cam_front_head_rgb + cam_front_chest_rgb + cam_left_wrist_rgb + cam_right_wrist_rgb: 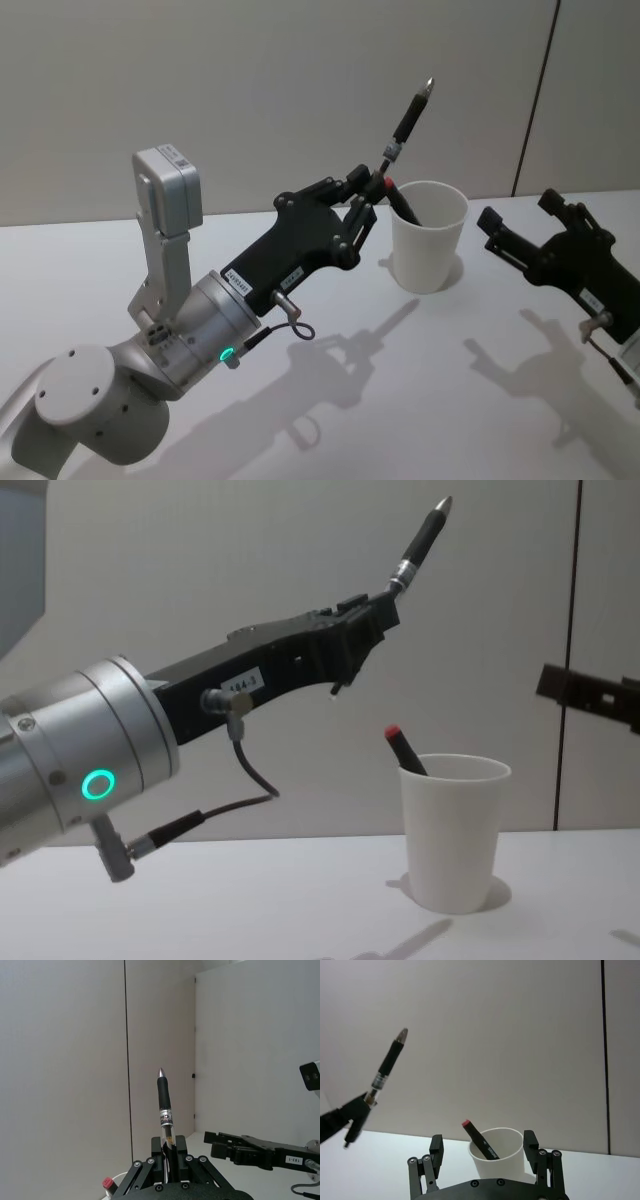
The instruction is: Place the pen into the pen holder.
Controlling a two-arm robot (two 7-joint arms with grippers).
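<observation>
black pen [409, 118] aslant, tip up

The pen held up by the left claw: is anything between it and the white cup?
Nothing visible blocks it. The pen, in the left claw, is above and beside the paper cup, whose mouth is open; a red-capped marker leans inside. The right claw is apart, open.

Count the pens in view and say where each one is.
2. The black pen is held in the left gripper, raised, tip up. The red-capped pen leans inside the white cup. The cup could hide more. The right gripper is moving, open, beside it.
</observation>
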